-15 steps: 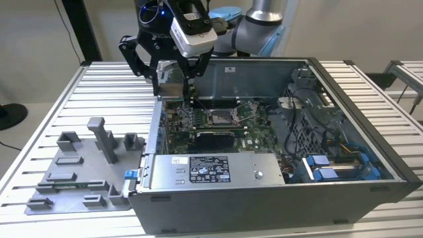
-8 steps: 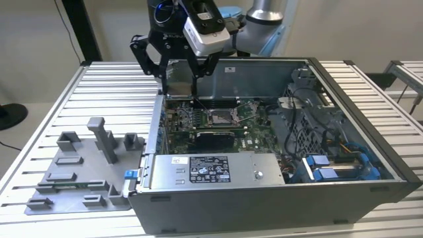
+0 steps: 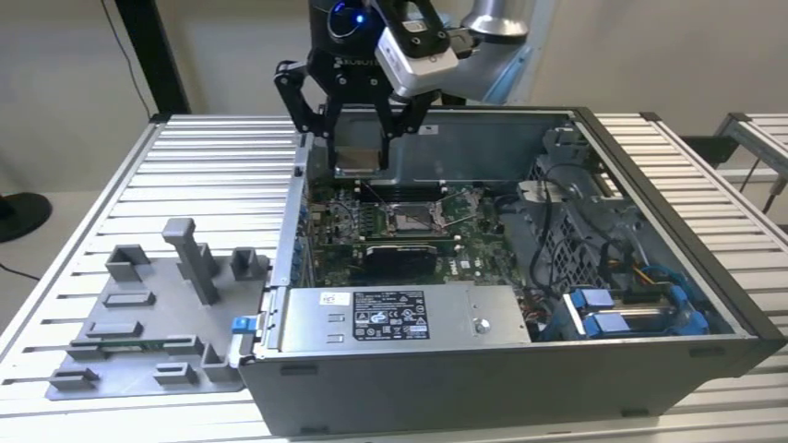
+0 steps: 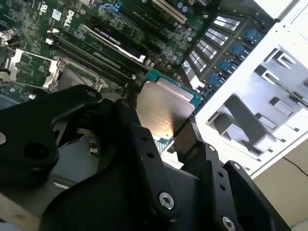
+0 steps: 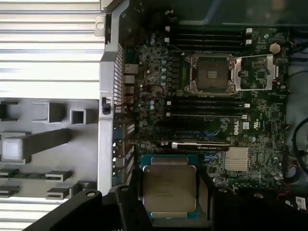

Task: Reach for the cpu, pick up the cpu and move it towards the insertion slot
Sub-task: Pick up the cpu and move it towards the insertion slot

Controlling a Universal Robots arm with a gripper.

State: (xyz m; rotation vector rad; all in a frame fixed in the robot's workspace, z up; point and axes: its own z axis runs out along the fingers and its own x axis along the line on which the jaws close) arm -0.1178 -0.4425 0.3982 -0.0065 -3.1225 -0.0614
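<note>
The gripper [image 3: 358,159] hangs above the open computer case [image 3: 640,369], its black fingers [image 4: 144,154] closed narrowly on the cpu [image 3: 357,159]. In both wrist views the cpu [image 5: 169,188] sits between the fingers with its silvery metal face toward the cameras; in the second wrist view the chip [image 4: 162,111] shows a teal-green edge around the metal top. The chip is lifted clear of the motherboard [image 5: 159,96] and is over the case's rear wall side, near but not above the insertion slot [image 3: 412,218]. That slot [image 5: 211,73] lies open on the green board, its metal frame flipped aside. Outside the case, beside its wall, lies the grey tray [image 3: 142,369] with its upright blocks.
</note>
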